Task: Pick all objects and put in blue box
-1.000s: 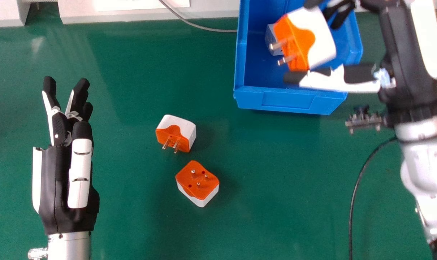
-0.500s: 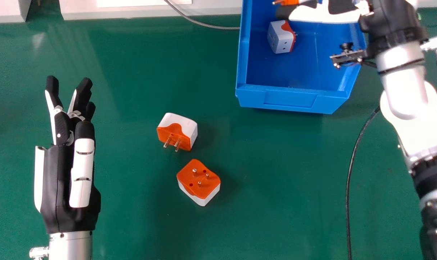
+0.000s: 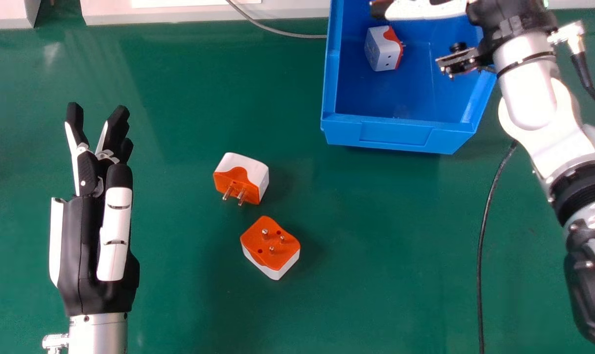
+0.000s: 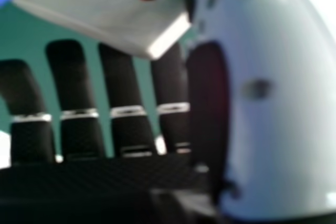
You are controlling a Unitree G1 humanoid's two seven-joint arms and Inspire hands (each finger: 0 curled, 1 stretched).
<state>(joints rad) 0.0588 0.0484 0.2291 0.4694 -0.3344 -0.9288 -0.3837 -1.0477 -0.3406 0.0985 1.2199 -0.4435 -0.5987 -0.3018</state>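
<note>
My right hand (image 3: 425, 9) is over the far part of the blue box (image 3: 401, 132) in the head view. In the right hand view, a white adapter (image 4: 105, 9) is pinched between the thumb and fingers of my right hand (image 4: 123, 80). Another white and orange adapter (image 3: 382, 49) lies inside the box near its left wall. On the green table, one adapter (image 3: 246, 169) has its prongs facing the near side, and a second (image 3: 270, 243) sits closer with its prongs up. To their left is my open left hand (image 3: 96, 246), fingers pointing away.
A grey cable (image 3: 282, 33) runs along the far side to the box. A black cable (image 3: 480, 255) curves over the table (image 3: 376, 236) on the right, near my right forearm. Pale blocks (image 3: 179, 14) line the far edge.
My right hand has moved farther away across the box, then slightly left, with the adapter carried from above the box's middle toward its far part. My left hand has shifted very slightly right.
</note>
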